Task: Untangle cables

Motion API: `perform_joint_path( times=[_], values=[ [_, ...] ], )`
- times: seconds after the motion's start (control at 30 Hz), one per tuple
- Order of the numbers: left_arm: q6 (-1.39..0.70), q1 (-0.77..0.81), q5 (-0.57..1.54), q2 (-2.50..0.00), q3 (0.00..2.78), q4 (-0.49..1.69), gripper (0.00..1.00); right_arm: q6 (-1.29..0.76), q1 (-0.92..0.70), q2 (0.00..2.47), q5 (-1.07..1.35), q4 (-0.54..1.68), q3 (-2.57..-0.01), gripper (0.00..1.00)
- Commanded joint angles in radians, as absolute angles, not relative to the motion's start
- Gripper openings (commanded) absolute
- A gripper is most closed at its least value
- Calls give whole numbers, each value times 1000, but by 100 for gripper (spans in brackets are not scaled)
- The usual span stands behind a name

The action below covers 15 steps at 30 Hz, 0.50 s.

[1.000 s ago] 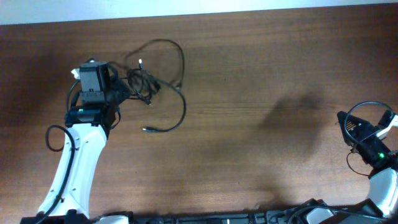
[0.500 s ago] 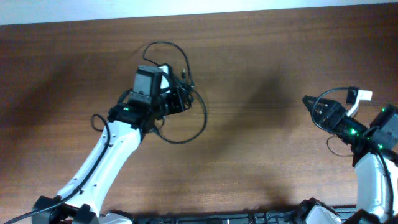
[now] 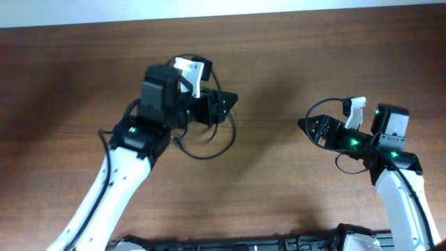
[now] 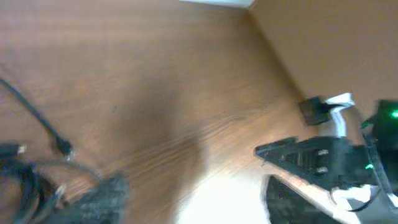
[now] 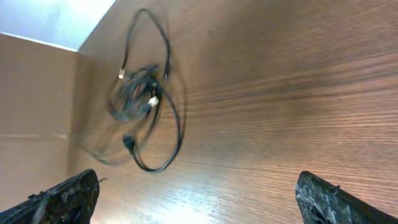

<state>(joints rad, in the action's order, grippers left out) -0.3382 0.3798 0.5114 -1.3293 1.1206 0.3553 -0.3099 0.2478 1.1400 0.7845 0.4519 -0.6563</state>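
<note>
Black cables [image 5: 138,93] sit bunched beneath the left gripper [image 3: 226,104], one loop trailing below it; whether its jaws pinch them I cannot tell. Well right of it, the right gripper [image 3: 306,125] gapes wide. Pulling blindly could cinch the crossed loops tighter.

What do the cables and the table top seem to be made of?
The cables: likely a black rubber or plastic sheath, matt, bending in soft loops. The table: brown wood or wood-look laminate, with a slight sheen; grain lines show.
</note>
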Motion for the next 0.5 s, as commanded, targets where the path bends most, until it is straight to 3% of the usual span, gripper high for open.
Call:
perform_joint_path(
  times=[0.0, 0.07, 0.17, 0.2, 0.23, 0.27, 0.37, 0.43, 0.47],
  values=[
    [-395, 380, 318, -1276, 1142, 410, 99, -295, 241, 1132, 747, 469, -666, 99],
    [-582, 380, 81, -1281, 1142, 519, 99, -295, 241, 1132, 747, 492, -666, 99],
    [-560, 379, -104, -1318, 1140, 645, 98, -291, 241, 1137, 747, 525, -661, 99],
    [-558, 378, -133, -1330, 1140, 688, 86, -291, 241, 1140, 747, 528, -660, 99],
    [-577, 376, -179, -1352, 1140, 747, 67, -291, 241, 1147, 747, 533, -659, 99],
    [-664, 367, -215, -1384, 1139, 805, 63, -291, 241, 1151, 746, 537, -659, 99],
    [-928, 302, -216, -1496, 1130, 923, 69, -286, 241, 1168, 747, 545, -659, 99],
    [-926, 240, -206, -1581, 1130, 906, 77, -245, 241, 1169, 747, 562, -659, 99],
    [-926, 213, -196, -1610, 1130, 875, 75, -239, 241, 1169, 746, 568, -659, 99]
  ],
)
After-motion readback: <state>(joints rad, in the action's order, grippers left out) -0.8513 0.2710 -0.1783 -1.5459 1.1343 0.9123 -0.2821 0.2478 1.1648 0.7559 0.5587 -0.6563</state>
